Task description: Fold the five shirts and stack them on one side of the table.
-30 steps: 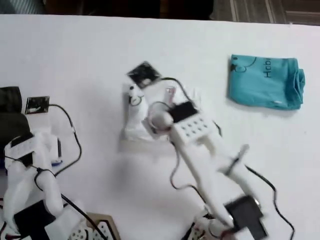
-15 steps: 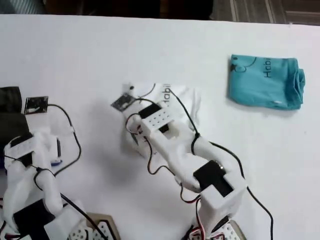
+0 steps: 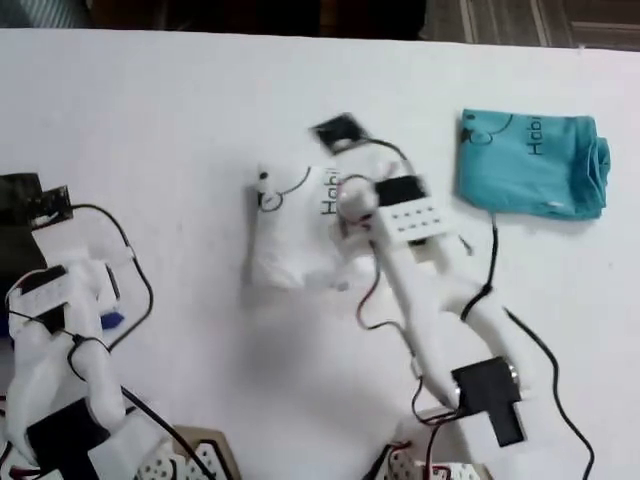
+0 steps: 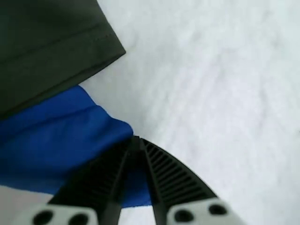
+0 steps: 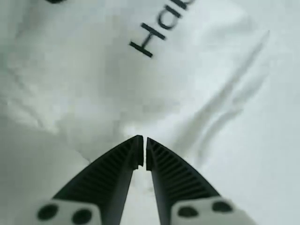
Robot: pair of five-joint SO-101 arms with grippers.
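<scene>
Right pincer [image 5: 142, 146], jaws pressed together and holding nothing, moves over the rumpled white shirt [image 3: 290, 235] at mid-counter, with the folded teal shirt [image 3: 530, 165] lying nearby to its right.

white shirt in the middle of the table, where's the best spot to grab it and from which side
Probably a raised fold on the white shirt, along its rumpled edge toward the bottom of the high view, pinched from straight above. The shirt lies low and folded mostly flat on the table, so a flat patch offers nothing to close on, while a standing fold does.
</scene>
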